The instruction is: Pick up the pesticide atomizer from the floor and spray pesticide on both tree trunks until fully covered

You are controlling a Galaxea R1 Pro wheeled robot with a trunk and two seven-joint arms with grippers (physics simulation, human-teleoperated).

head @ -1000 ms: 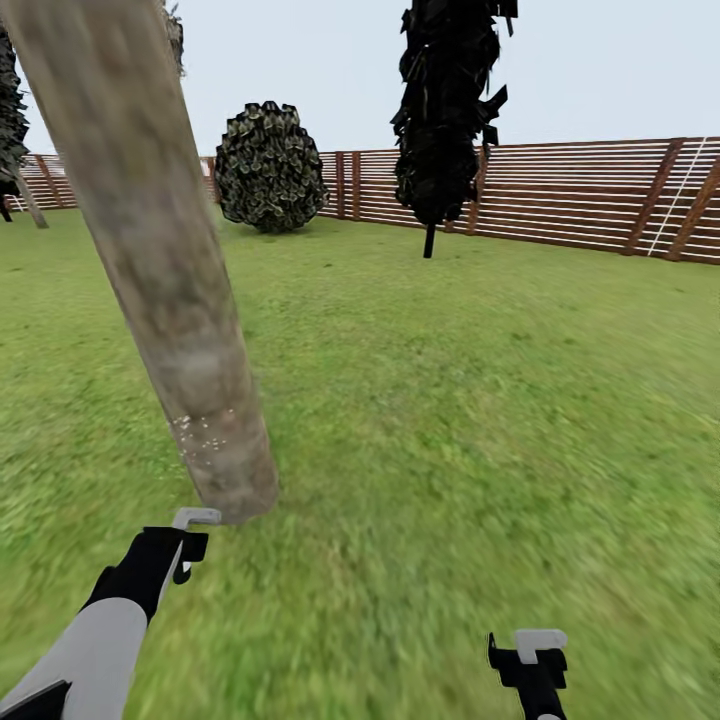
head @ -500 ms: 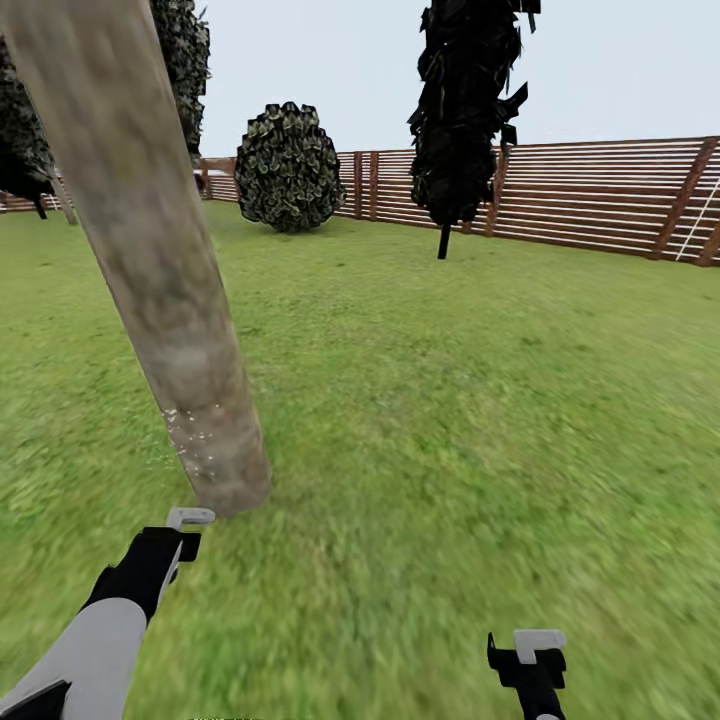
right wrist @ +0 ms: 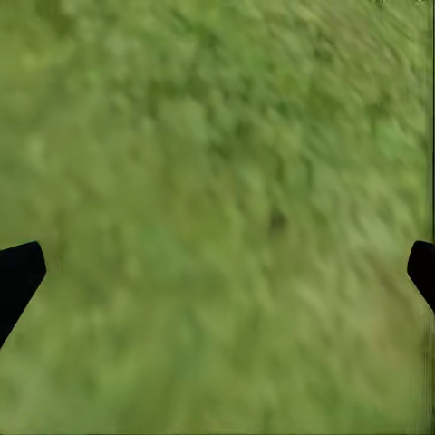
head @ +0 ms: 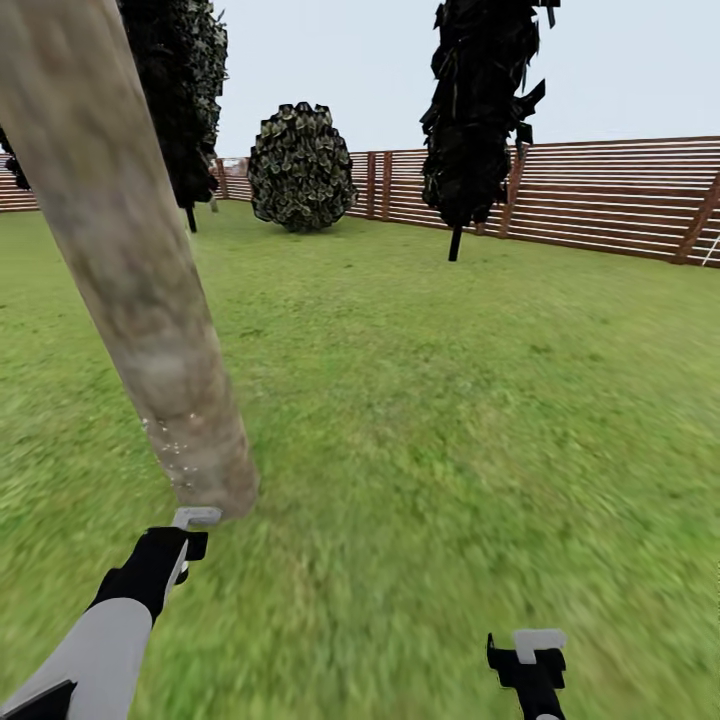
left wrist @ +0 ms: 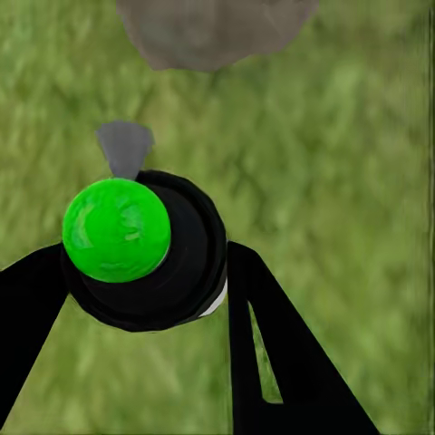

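While clamped on the atomizer [left wrist: 136,249], left hand [head: 180,545] sits just below tree trunk [head: 130,270]. White pesticide [head: 165,445] specks dot the bark. Right hand [right wrist: 217,272] spread wide over grass [head: 450,400].

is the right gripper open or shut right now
Open: in the right wrist view the right gripper's two fingertips sit at opposite edges, with bare grass between them.

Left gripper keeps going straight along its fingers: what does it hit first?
Most likely the grass. The left gripper, shut on the atomizer, points down at the lawn in its wrist view, with the tree trunk base just ahead of the nozzle. Depth is unclear, so the trunk's foot is possible.
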